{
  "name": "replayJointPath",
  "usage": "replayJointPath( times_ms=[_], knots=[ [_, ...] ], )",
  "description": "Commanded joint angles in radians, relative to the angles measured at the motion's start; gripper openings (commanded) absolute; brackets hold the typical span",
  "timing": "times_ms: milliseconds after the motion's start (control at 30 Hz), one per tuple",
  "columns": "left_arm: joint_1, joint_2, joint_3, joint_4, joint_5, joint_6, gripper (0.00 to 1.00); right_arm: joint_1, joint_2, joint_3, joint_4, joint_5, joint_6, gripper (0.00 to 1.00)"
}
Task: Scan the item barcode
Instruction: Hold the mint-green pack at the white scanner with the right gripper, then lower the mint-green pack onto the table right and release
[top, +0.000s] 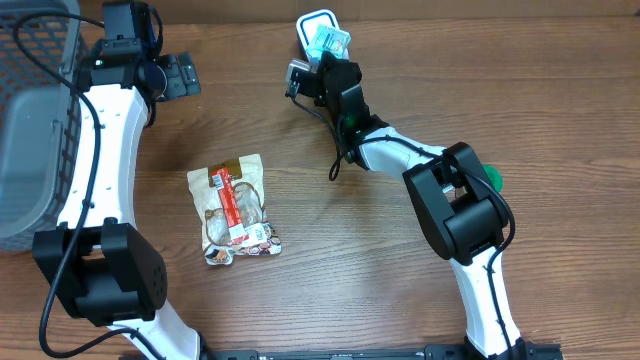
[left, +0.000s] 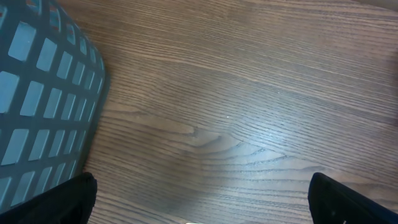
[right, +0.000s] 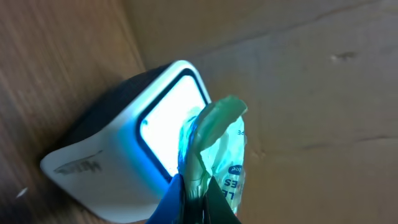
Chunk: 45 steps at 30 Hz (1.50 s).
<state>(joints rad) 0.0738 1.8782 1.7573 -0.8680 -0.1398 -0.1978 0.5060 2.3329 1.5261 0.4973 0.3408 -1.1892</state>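
Note:
My right gripper (right: 194, 200) is shut on a thin green-and-clear packet (right: 217, 146), the item, and holds it upright in front of the lit window of the white barcode scanner (right: 124, 165). Overhead, the packet (top: 328, 42) sits against the scanner (top: 312, 24) at the table's far edge, with the right gripper (top: 326, 62) just below it. The packet's barcode is not visible. My left gripper (top: 178, 75) stands wide open over bare wood at the far left, its black fingertips (left: 68, 199) at the bottom corners of the left wrist view.
A dark mesh basket (top: 35, 110) stands at the left edge, its wall (left: 37, 106) close beside my left gripper. A snack pouch (top: 235, 210) with a red label lies flat mid-table. A green object (top: 494, 178) peeks out behind the right arm.

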Motion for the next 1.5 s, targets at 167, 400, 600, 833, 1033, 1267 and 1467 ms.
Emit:
replayJointPath(
  times_ms=[167,400,600,833,1033,1267,1467],
  knots=[
    [0.003,-0.007,0.019,0.0,-0.005,0.026,1.0,0.005,-0.156,0.018,0.015,0.044,0.214,0.04],
    [0.003,-0.007,0.018,0.0,-0.005,0.026,1.0,0.004,-0.419,0.018,-0.229,0.023,0.441,0.04],
    [0.003,-0.007,0.019,0.0,-0.005,0.026,1.0,0.0,-0.639,0.018,-0.672,-0.021,0.764,0.04],
    [0.003,-0.007,0.019,0.0,-0.005,0.026,1.0,-0.038,-0.711,0.015,-1.334,-0.4,0.909,0.04],
    [0.003,-0.007,0.019,0.0,-0.005,0.026,1.0,-0.07,-0.671,-0.107,-1.624,-0.455,0.871,0.04],
    [0.003,-0.007,0.019,0.0,-0.005,0.026,1.0,-0.088,-0.636,-0.254,-1.482,-0.283,0.792,0.04],
    [0.003,-0.007,0.019,0.0,-0.005,0.026,1.0,-0.088,-0.609,-0.276,-1.422,-0.236,0.792,0.82]
  ],
)
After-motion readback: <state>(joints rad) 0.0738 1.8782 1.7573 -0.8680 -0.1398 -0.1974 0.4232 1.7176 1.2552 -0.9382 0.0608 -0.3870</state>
